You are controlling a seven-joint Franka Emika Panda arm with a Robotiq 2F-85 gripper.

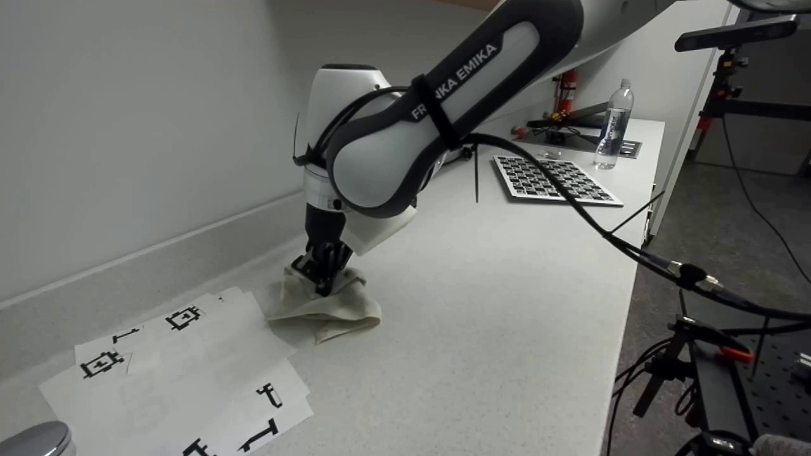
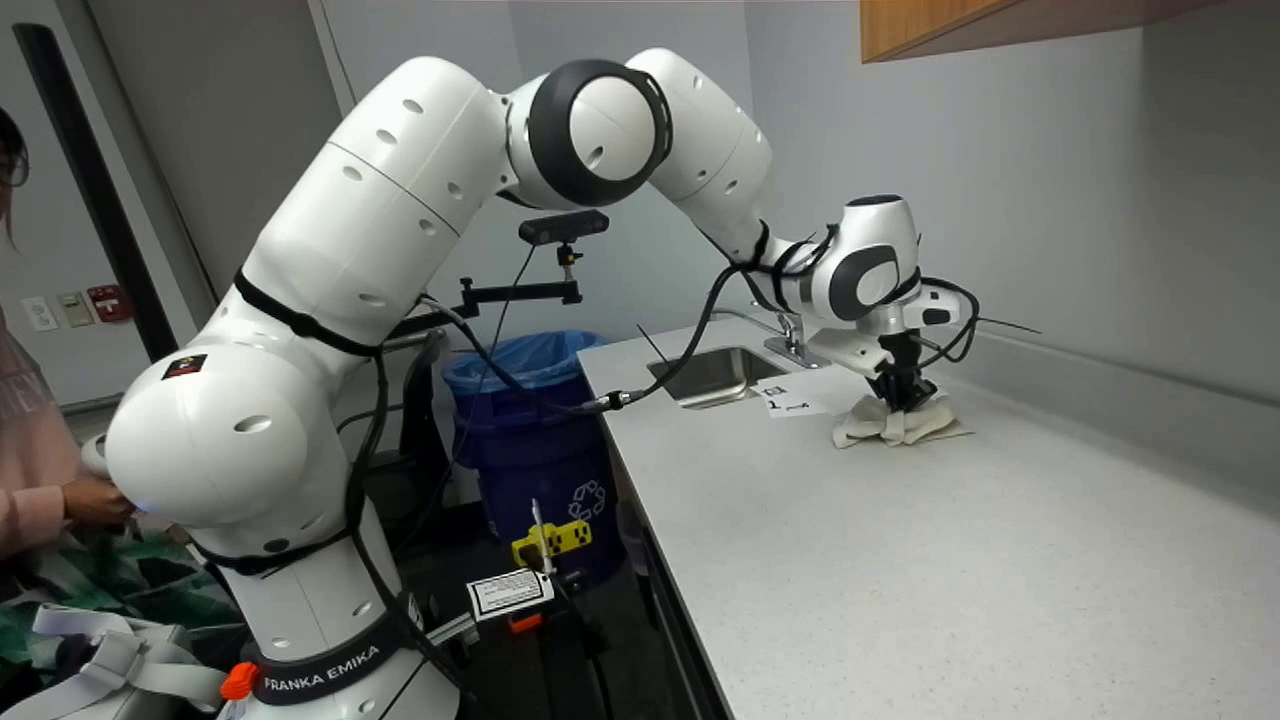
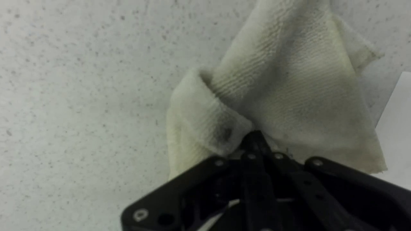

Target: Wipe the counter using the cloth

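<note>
Cloth (image 1: 348, 301), off-white and rumpled, lies on the pale counter (image 1: 481, 329) in an exterior view, near the low backsplash (image 1: 171, 269). The gripper (image 1: 322, 288) points down into its folds, at the end of the white and black arm (image 1: 380, 164). Just beside the cloth, overlapping paper sheets (image 1: 203, 367) with black printed marks lie flat. Well apart, farther along the counter, are a flat patterned board (image 1: 583, 183) and a clear bottle (image 1: 613, 130), upright and labelled. A rounded metallic piece (image 1: 38, 440) shows at the lower left corner (too little of it is visible for me to name it).

In an exterior view, the arm stretches across from the lower left of the frame, and the cloth sits bunched under the gripper. Beyond it are a metal sink (image 2: 715, 372) and a faucet (image 2: 793, 345), with marked sheets between the cloth and the sink. A blue bin (image 2: 535, 440) bearing a recycling symbol stands beside the counter; a wooden cabinet (image 2: 930, 25) juts in overhead, and a person (image 2: 25, 430), partly cut off, is at the edge.

In the wrist view, the gripper's fingertips (image 3: 250, 140) are drawn together and clamped on the cloth, whose fabric spreads in folds to both sides. A dark patch (image 3: 226, 130) marks it close to the tips; stain or shadow, I cannot tell. The cloth's right corner meets a sheet's edge.
</note>
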